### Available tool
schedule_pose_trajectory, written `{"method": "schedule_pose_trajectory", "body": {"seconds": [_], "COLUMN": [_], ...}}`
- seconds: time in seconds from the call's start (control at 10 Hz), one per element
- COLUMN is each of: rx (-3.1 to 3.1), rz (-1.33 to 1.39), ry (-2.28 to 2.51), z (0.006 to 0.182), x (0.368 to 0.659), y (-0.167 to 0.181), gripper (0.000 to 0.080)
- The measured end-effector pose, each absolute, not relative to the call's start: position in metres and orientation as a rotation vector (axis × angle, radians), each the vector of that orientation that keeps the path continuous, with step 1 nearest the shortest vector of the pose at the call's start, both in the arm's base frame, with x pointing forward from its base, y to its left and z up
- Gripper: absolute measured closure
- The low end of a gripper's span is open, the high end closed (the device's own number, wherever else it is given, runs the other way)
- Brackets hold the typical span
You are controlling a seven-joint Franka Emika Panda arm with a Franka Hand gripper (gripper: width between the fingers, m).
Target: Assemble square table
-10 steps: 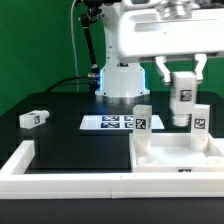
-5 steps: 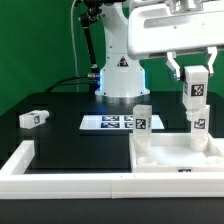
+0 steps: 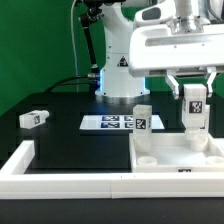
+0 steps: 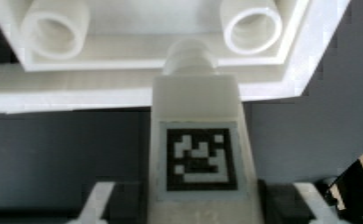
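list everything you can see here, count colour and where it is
square tabletop: 1, white, lying flat at the exterior view's right
upright legs: 2, white with tags, standing at the tabletop's far corners
loose leg: 1, white with tag, lying on the table at the exterior view's left
held leg: 1, white with tag, upright over the tabletop's near side
marker board: 1, white with black tags, flat mid-table
border wall: 1, white, along the near edge
table: 1, black
robot arm: 1, white, behind
gripper: 1, shut on held leg
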State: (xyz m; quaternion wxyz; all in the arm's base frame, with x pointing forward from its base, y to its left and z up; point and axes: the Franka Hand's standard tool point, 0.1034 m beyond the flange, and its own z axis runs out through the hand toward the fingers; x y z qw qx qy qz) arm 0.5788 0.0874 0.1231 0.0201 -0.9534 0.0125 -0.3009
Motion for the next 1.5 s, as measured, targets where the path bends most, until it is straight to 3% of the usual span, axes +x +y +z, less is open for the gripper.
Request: {"method": "schedule_pose_trajectory", "body": {"seconds": [0.7,1.5], "rx": [-2.944,-2.944], "rz": [-0.857,-0.902], "ry": [0.005,0.010], "z": [0.099,0.096], "x": [0.590,0.597], "y": [0.121,0.117], "gripper": [0.0509,0.0509]}}
